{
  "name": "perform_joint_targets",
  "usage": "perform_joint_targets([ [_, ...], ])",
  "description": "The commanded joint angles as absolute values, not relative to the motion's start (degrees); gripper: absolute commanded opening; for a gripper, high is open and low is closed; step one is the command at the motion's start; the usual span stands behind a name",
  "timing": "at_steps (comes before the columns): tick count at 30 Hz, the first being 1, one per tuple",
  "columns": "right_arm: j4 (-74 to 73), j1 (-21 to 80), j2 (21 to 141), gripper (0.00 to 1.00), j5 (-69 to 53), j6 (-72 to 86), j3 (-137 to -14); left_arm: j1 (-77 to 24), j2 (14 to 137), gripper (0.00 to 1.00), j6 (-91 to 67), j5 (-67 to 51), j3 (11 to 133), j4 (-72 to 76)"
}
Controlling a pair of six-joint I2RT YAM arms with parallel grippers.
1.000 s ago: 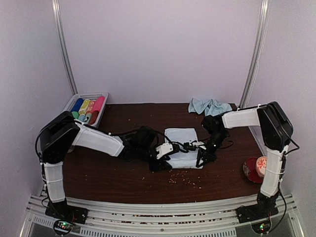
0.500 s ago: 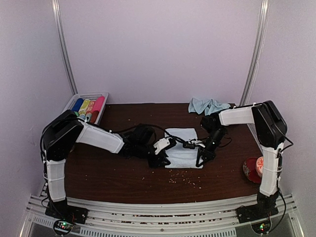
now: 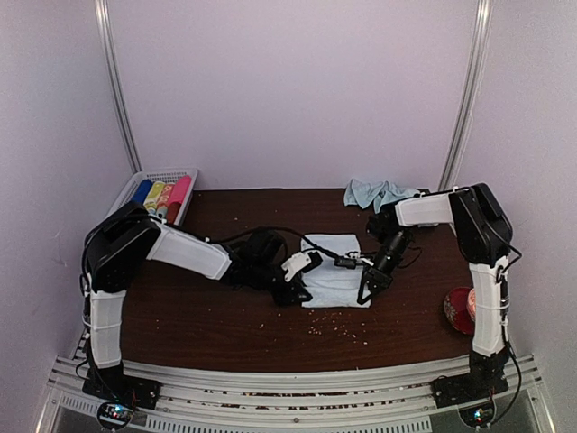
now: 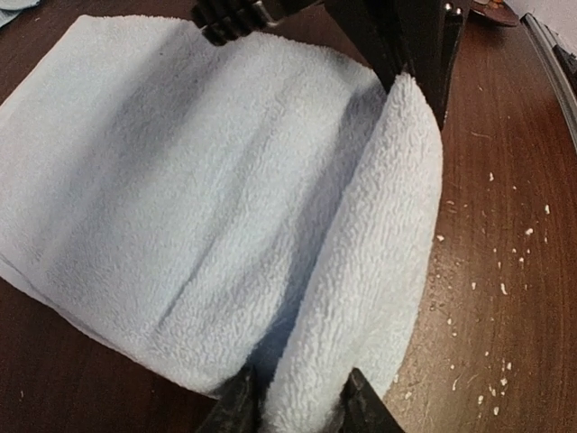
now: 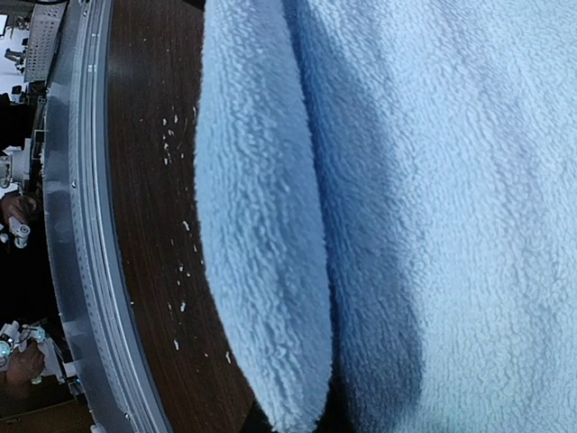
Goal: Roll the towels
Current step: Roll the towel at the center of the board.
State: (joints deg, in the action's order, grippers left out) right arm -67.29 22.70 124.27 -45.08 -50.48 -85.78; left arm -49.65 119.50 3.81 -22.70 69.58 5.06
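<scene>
Dark wooden bench point(image 3: 225, 316), with crumbs point(image 3: 335, 330) scattered on its near side. My right hand point(image 3: 364, 292) pinches one end of the raised near edge of the folded towel point(image 3: 335, 271), my left hand partly open around the other. Farther back, the second towel point(image 3: 379, 192) lies crumpled at the right, and a basket point(image 3: 158, 175) of coloured rolls point(image 3: 162, 197) sits far left.

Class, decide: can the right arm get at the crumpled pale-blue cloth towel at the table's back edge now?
Probably not yet: the way to the crumpled pale-blue cloth towel looks free, but the right hand is shut on the flat pale-blue terry towel.
</scene>
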Motion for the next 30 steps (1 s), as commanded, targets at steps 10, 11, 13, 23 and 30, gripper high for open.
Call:
perform_joint_targets([
  [10,-69.8,21.4,128.5,0.03,-41.7,-49.3,-88.1,-49.2,110.9,0.72,2.5,-18.4,64.6,8.8],
  [11,-69.7,21.4,128.6,0.03,-41.7,-49.3,-88.1,-49.2,111.1,0.73,2.5,-18.8,65.0,8.7],
  [13,-69.5,21.4,128.6,0.03,-41.6,-49.2,-88.1,-49.3,111.9,0.72,2.4,-19.8,66.5,8.4],
  [23,-68.8,21.3,128.6,0.03,-41.5,-48.9,-87.7,-50.7,118.9,0.56,3.5,-21.2,75.2,4.5],
  [30,-68.4,21.0,128.4,0.03,-41.5,-48.8,-87.5,-50.7,120.6,0.53,4.2,-22.3,76.0,3.6],
])
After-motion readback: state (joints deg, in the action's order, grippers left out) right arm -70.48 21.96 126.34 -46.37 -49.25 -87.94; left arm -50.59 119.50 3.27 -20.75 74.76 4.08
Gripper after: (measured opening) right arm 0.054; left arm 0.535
